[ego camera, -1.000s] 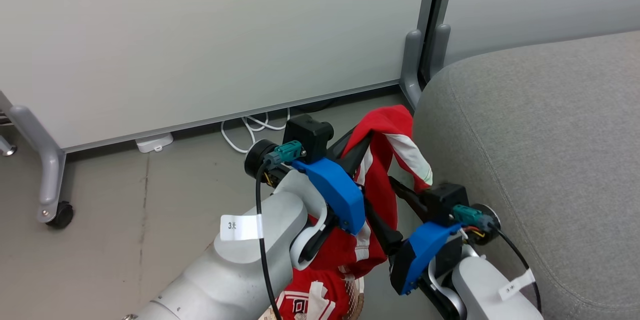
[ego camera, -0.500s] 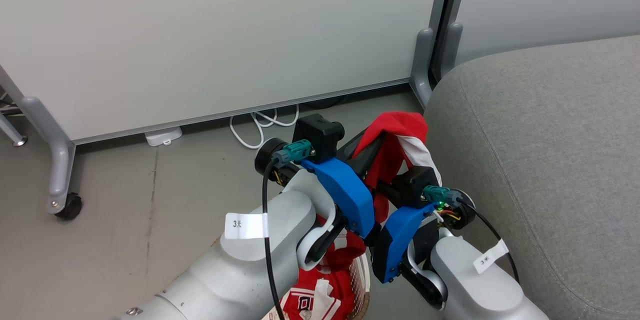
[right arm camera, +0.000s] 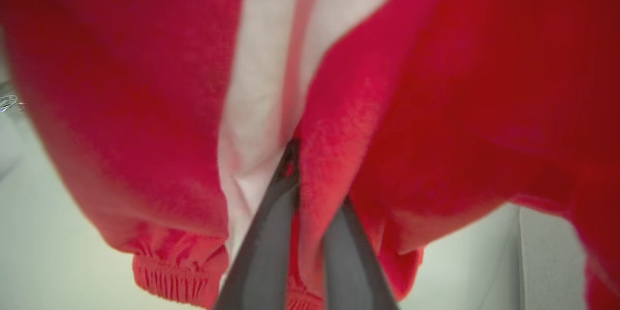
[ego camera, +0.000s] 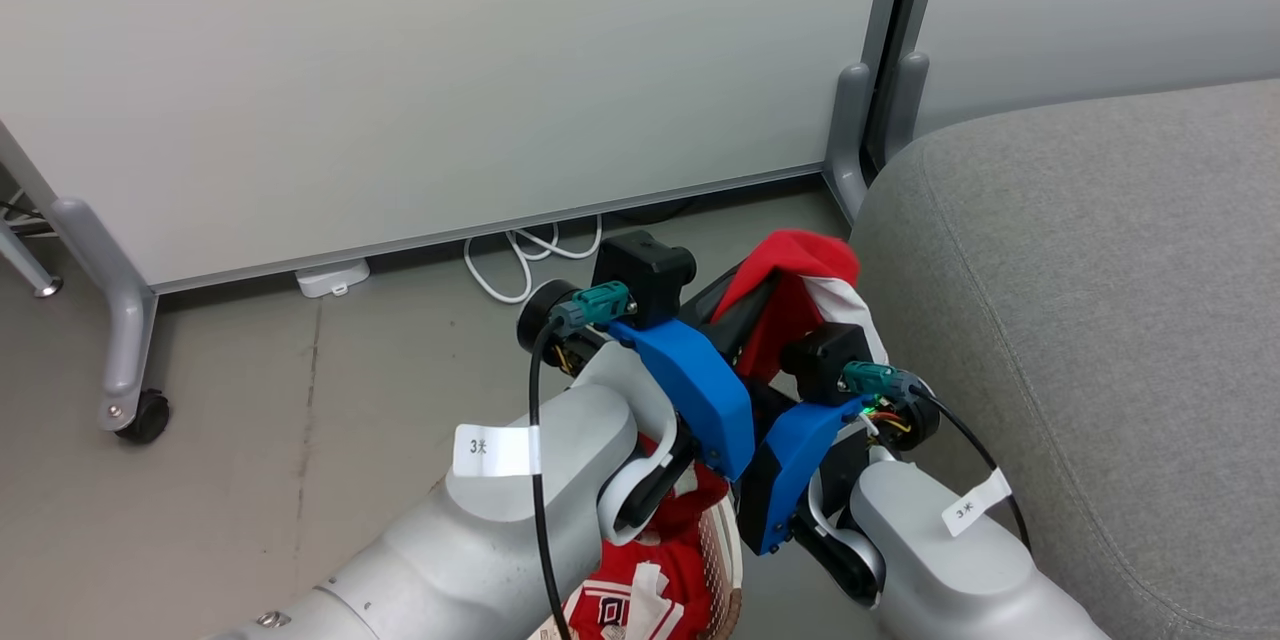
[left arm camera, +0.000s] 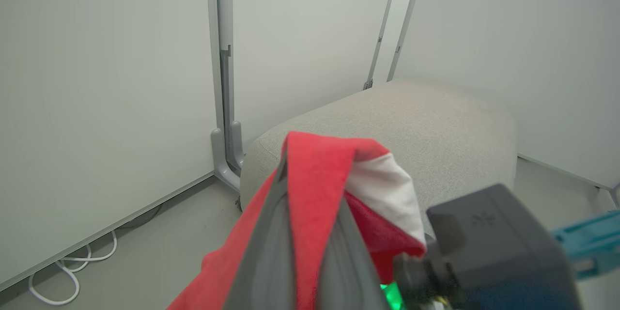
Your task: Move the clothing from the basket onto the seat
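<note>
**Left gripper pinched on the red shorts, right one closing, just short of the sofa**

Head view: my left gripper angles up and away from me. Its dark fingers run under a peak of the red shorts, which drape over the fingertips. A white panel falls on the side towards the grey sofa. The sofa's rounded edge is just to that gripper's right, and I cannot tell whether the shorts touch it. My right forearm comes in close under the left wrist, with its fingers hidden from me behind the blue covers. Below the left wrist, the cream perforated basket holds the red jersey, lettering up. A white cable lies on the floor ahead of the left gripper.

Left wrist view: this shows me the grip itself. The two fingers are pressed together on a red fold, with cloth sandwiched between them. The rest spills over the right finger, white patch outermost. The sofa's top lies ahead of and beyond the tips. The other wrist's black camera housing crowds in at the lower right.

Right wrist view: the right gripper is closing on the shorts too, with red cloth between its fingers. A white stripe runs up from the left fingertip, and an elastic cuff hangs at the lower left. The cloth is close to the lens and blurred.
</note>
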Available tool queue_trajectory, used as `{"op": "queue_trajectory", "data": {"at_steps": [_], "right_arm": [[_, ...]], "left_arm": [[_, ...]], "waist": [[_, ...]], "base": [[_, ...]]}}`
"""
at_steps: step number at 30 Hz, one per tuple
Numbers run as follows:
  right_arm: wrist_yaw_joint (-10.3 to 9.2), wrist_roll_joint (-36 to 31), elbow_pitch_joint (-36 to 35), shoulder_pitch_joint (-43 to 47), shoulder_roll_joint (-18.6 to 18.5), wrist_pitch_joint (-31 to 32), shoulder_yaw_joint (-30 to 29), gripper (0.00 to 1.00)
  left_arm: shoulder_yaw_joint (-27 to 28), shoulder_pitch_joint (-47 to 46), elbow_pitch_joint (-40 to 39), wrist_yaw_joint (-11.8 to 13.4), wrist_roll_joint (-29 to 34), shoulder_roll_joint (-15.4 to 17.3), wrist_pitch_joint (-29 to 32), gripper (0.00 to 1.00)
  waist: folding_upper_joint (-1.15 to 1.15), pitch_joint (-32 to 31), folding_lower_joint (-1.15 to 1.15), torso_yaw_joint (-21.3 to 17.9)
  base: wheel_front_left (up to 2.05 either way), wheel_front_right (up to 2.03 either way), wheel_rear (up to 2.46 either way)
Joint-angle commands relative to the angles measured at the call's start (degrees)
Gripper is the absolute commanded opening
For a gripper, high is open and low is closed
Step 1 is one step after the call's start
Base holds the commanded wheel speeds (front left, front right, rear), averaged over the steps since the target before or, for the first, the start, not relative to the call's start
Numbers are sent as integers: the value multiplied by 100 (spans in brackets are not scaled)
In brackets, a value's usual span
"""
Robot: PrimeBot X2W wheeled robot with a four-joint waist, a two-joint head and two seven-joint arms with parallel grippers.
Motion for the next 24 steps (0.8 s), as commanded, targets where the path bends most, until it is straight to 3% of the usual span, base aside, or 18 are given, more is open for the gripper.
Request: {"op": "queue_trajectory", "data": {"at_steps": [1, 23, 24], "right_arm": [[2, 83, 62, -96, -11, -61, 70, 0], [2, 543, 508, -288, -11, -377, 521, 0], [2, 562, 517, -296, -11, -383, 535, 0]], "left_arm": [[-12, -98, 30, -3, -21, 5, -41, 0], [162, -35, 208, 63, 211, 4, -46, 0], [165, -31, 211, 70, 234, 4, -46, 17]], "waist": [[0, -9, 0, -5], [0, -52, 0, -80], [0, -52, 0, -81]], "base": [[0, 0, 0], [0, 0, 0], [0, 0, 0]]}}
